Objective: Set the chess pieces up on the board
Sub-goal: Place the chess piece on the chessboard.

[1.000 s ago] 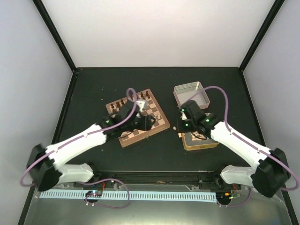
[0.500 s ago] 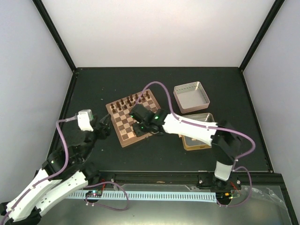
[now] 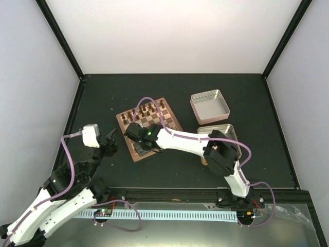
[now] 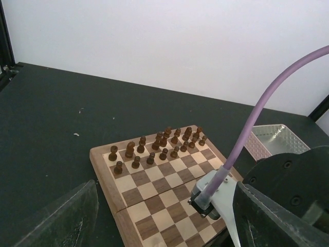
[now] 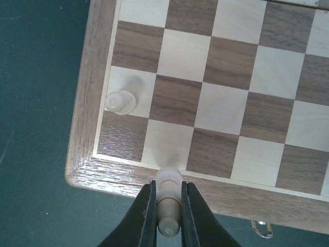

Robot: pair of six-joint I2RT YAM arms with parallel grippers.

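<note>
The right gripper (image 5: 168, 193) grasps a pale chess piece (image 5: 168, 180) at the board (image 5: 231, 103)'s edge. Left of the board, the left gripper (image 3: 109, 144) hangs released, empty.

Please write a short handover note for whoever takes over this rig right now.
Right gripper: shut on a pale piece, over the near border of the board.
Left gripper: open, empty, left of the board.
Done: dark pieces stand in the two far rows; another pale piece stands on a light edge square, second row from the near border.
Left: set down the held piece, then the other pale pieces, which these views do not show.
</note>
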